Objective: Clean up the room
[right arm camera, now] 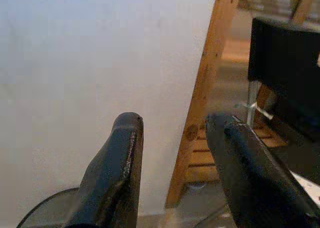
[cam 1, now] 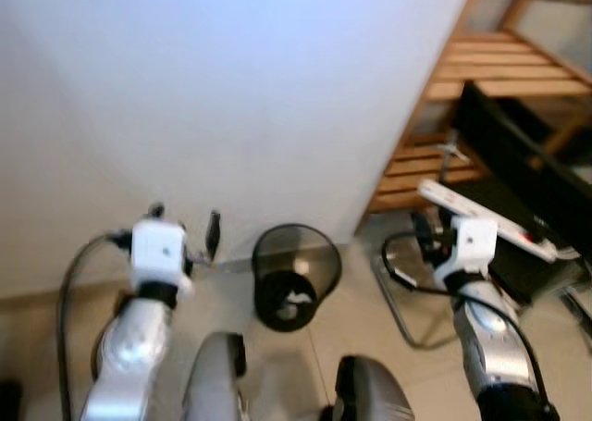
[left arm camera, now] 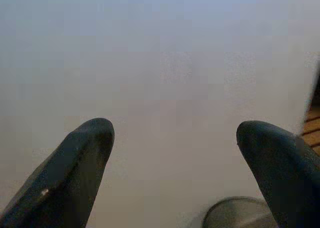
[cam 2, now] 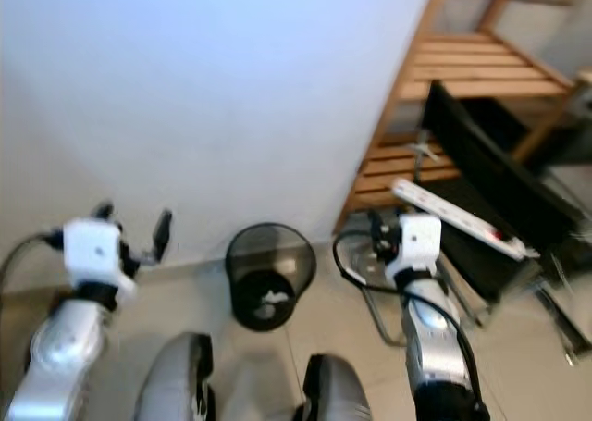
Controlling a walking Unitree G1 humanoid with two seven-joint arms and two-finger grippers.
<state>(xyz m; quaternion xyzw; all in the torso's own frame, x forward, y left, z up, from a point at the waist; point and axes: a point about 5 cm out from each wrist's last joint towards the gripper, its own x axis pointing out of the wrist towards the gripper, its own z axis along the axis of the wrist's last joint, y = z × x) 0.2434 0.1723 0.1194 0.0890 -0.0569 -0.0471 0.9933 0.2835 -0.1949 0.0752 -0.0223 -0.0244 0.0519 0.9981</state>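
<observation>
Bin seen at wall w/ paper inside; shelf & chair at right. Left claw open, right claw open, both empty.

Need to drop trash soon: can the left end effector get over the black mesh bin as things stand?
Probably yes: the left end effector hangs open beside the black mesh bin, with bare floor between them.
</observation>
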